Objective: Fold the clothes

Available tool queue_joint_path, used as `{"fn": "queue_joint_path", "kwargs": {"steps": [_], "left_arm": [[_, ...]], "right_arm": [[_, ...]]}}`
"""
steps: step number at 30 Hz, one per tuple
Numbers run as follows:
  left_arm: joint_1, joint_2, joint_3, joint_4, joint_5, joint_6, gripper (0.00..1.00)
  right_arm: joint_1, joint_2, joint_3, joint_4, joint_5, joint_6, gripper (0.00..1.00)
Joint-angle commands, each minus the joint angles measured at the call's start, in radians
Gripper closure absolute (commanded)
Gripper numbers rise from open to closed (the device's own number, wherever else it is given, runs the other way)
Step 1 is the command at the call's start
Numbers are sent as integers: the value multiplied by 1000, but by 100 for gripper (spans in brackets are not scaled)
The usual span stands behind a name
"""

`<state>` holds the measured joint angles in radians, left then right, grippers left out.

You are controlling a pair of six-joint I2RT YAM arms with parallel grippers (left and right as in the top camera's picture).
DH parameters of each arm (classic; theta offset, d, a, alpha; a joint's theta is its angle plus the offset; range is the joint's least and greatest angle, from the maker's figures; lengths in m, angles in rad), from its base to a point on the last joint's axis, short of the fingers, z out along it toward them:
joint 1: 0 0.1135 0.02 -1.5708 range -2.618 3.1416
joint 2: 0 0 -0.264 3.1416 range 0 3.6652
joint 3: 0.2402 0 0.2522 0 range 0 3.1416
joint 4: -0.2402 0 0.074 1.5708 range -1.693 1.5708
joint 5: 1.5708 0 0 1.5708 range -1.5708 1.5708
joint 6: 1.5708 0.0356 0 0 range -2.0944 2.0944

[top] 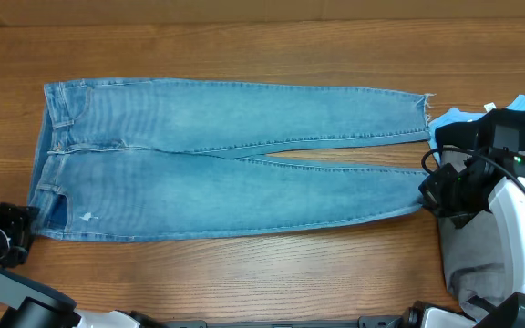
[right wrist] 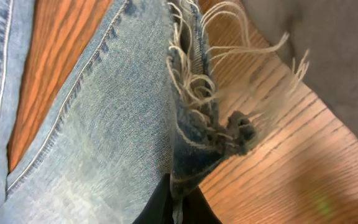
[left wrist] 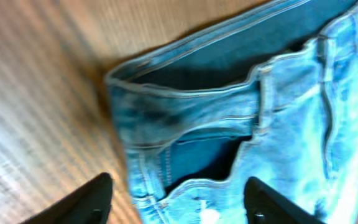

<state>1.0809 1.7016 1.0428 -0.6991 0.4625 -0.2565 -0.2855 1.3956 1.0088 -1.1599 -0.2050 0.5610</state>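
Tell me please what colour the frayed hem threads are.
Cream threads on the jeans; right wrist view.

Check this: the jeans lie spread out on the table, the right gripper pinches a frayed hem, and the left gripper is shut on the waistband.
Wrong on the left gripper: it is open over the waistband corner, as the left wrist view shows. The jeans do lie spread out on the table, and the right gripper pinches a frayed hem.

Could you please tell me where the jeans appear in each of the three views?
Overhead: jeans spread flat across the middle, legs pointing right.
Left wrist: their waistband corner, centre and right.
Right wrist: a frayed hem, centre, leg filling the left.
Shared landmark: the wooden table.
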Motion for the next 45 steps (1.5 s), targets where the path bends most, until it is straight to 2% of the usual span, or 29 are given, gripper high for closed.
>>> {"fn": "queue_joint_path", "kwargs": {"steps": [1, 5, 8, 11, 13, 16, 18, 19, 22, 28, 30, 31, 36, 45], "left_arm": [[6, -13, 19, -3, -78, -2, 22], [6, 6, 19, 6, -78, 11, 9], [7, 38, 19, 32, -66, 32, 7], [7, 83, 19, 85, -13, 61, 10], [7, 108, 19, 105, 7, 63, 16], [7, 143, 19, 111, 3, 66, 31], [7, 165, 19, 112, -1, 66, 43], [7, 180, 19, 113, -3, 67, 55], [7, 188, 19, 113, -18, 66, 72], [7, 187, 19, 132, -24, 66, 75], [7, 187, 21, 132, -11, 66, 84], [8, 185, 27, 122, 39, 66, 96], [13, 150, 87, 22, 63, 57, 96], [51, -22, 222, -214, 40, 29, 96]], "right_arm": [[4, -7, 17, 2, 20, -9, 96], [4, -7, 17, 2, 20, -9, 96], [4, -7, 17, 2, 20, -9, 96], [4, -7, 17, 2, 20, -9, 96], [4, -7, 17, 2, 20, -8, 96], [4, -7, 17, 2, 20, -8, 96], [4, -7, 17, 2, 20, -8, 96], [4, -7, 17, 2, 20, -8, 96], [4, -7, 17, 2, 20, -8, 96], [4, -7, 17, 2, 20, -8, 96], [4, -7, 17, 2, 21, -8, 96], [4, -7, 19, 2, 21, -9, 96], [4, -11, 46, -19, 47, -42, 96], [4, -48, 196, -180, 127, -63, 96]]}}
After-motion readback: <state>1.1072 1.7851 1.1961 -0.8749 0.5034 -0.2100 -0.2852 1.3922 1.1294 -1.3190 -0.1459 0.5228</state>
